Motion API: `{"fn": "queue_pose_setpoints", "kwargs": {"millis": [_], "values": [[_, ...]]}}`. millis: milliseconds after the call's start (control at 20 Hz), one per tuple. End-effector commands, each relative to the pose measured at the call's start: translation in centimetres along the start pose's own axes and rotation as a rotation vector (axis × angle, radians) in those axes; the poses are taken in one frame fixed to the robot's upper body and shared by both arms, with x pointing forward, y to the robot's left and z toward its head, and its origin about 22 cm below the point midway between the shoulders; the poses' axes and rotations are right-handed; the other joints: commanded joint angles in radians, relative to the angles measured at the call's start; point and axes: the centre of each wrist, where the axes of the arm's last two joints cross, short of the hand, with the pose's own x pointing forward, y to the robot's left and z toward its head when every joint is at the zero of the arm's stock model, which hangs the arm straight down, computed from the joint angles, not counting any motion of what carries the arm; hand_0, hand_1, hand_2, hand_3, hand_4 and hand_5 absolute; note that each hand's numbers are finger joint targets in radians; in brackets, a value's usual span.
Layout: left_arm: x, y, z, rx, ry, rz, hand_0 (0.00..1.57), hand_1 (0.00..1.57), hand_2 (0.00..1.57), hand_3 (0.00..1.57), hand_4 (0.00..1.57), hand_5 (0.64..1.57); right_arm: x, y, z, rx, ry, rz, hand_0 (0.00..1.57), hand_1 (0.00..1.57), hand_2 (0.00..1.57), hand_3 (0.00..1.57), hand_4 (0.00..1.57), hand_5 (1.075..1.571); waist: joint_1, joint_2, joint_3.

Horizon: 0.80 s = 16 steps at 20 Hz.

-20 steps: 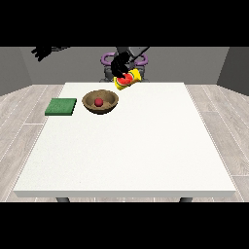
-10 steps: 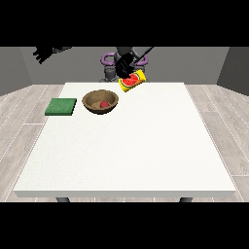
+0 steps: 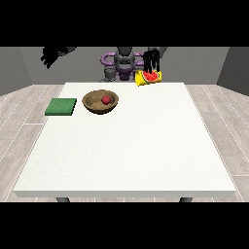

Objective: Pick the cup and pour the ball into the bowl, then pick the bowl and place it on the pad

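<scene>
White bench (image 3: 126, 146) carries the round wooden bowl (image 3: 100, 102), small red ball (image 3: 105, 99) inside, beside the flat green pad (image 3: 61, 106), while the robot hand at the view's right (image 3: 152, 59) grasps the yellow-and-red cup (image 3: 149, 78), well apart to the bowl's right.

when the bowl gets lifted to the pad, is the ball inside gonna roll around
Probably a little. The red ball sits loose toward the right side of the wooden bowl, so a tilt would likely send it rolling. The rounded walls look deep enough to keep it in. The bowl itself looks stiff, and the green pad lies close beside it.
</scene>
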Motion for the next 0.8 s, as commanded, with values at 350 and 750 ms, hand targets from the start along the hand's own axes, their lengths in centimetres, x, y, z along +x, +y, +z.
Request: {"fn": "queue_pose_setpoints", "kwargs": {"millis": [350,750], "values": [[1.0,-1.3,5.9,0.074,0.359,1.095,0.0,0.0,0.0,0.0,0.84,1.488,1.2,5.4,-2.1,0.083,-0.113,-0.059,0.0,0.0,0.0,0.18,0.58,1.566,-0.025,0.203,-0.0198],[1.6,-1.0,9.4,0.129,0.049,1.476,0.0,0.0,0.0,0.0,0.9,1.449,-1.7,8.2,-1.9,-0.053,-0.171,-0.053,0.0,0.0,0.0,0.0,0.5,1.565,0.093,0.305,0.0019]]}}
